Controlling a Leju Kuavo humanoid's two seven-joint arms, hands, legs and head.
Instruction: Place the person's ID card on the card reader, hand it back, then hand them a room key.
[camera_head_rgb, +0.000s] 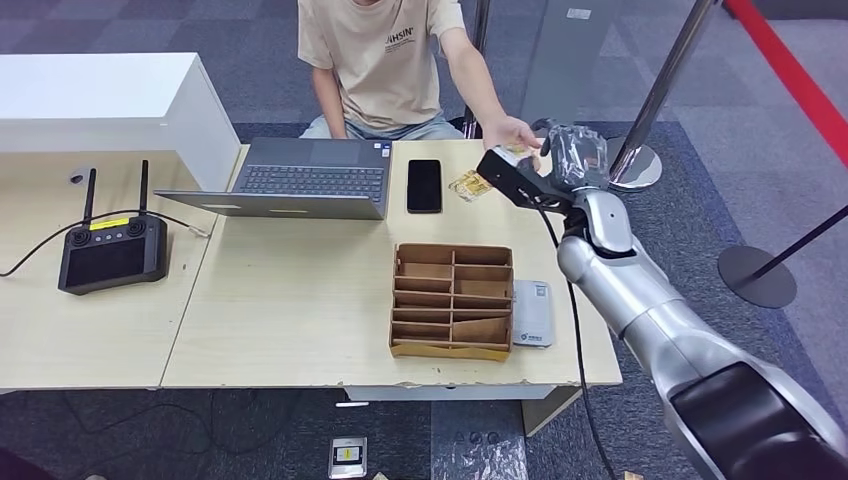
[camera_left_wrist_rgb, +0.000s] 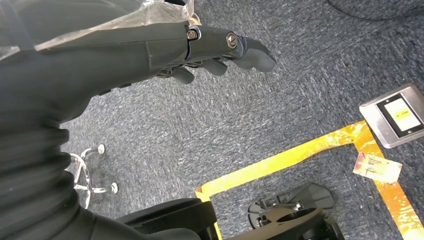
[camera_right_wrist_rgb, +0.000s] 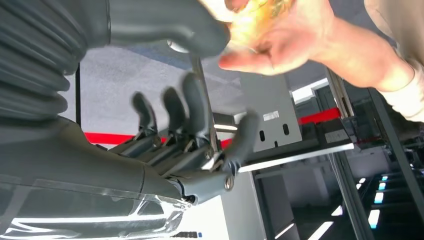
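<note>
A pale wooden desk (camera_head_rgb: 300, 300) over grey carpet, with a person in a beige T-shirt (camera_head_rgb: 385, 60) seated at its far side. Here's the exchange: the person's hand (camera_head_rgb: 512, 133) reaches out with a yellowish card (camera_right_wrist_rgb: 255, 22) right at the tips of the right hand's (camera_head_rgb: 520, 175) fingers (camera_right_wrist_rgb: 195, 107). That hand is raised over the desk's far corner, fingers fanned apart, thumb up beside the card. Whether it's pinched or merely touching, I cannot tell; the card is blurred. Just inward of those fingers a second gold card (camera_head_rgb: 470, 186) lies flat on the desk, and beyond it a black phone (camera_head_rgb: 424, 185) and an open laptop (camera_head_rgb: 300, 180). Back toward the robot sit a wooden divider tray (camera_head_rgb: 452, 300) and, touching its side, a grey-white device (camera_head_rgb: 533, 312), probably the card reader. Nothing rests on it. The left hand (camera_left_wrist_rgb: 215, 50) hangs over the carpet, fingers loosely curled, holding nothing. My read: early days. The reader step, the hand-back and the room key all look still ahead.
</note>
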